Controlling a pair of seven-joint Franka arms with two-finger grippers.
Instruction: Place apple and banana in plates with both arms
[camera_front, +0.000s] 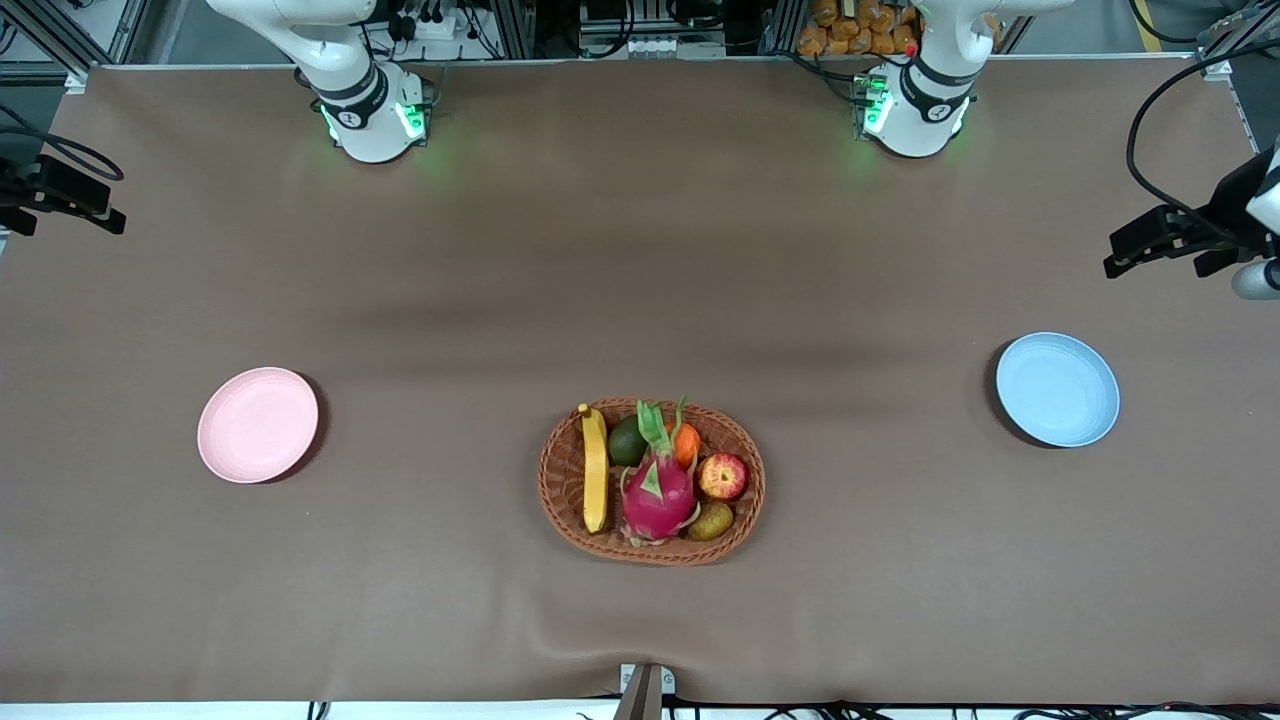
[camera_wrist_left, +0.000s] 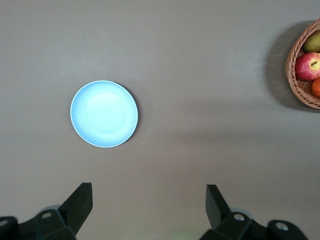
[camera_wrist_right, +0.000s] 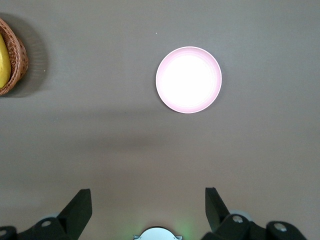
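Brown cloth covers the whole table (camera_front: 420, 300), a bit wrinkled at the edge nearest the front camera. Closest in, the woven basket (camera_front: 652, 482) holds the banana (camera_front: 594, 467), its long axis running nearer-to-farther with the stem end farthest, plus the apple (camera_front: 723, 476) toward the left arm's end. The pink plate (camera_front: 258, 424) and blue plate (camera_front: 1058, 389) sit bare, well apart. Both arms wait up high: left gripper (camera_wrist_left: 148, 206) over the blue plate's area, right gripper (camera_wrist_right: 148, 206) over the pink one's, jaws spread wide, holding nothing.
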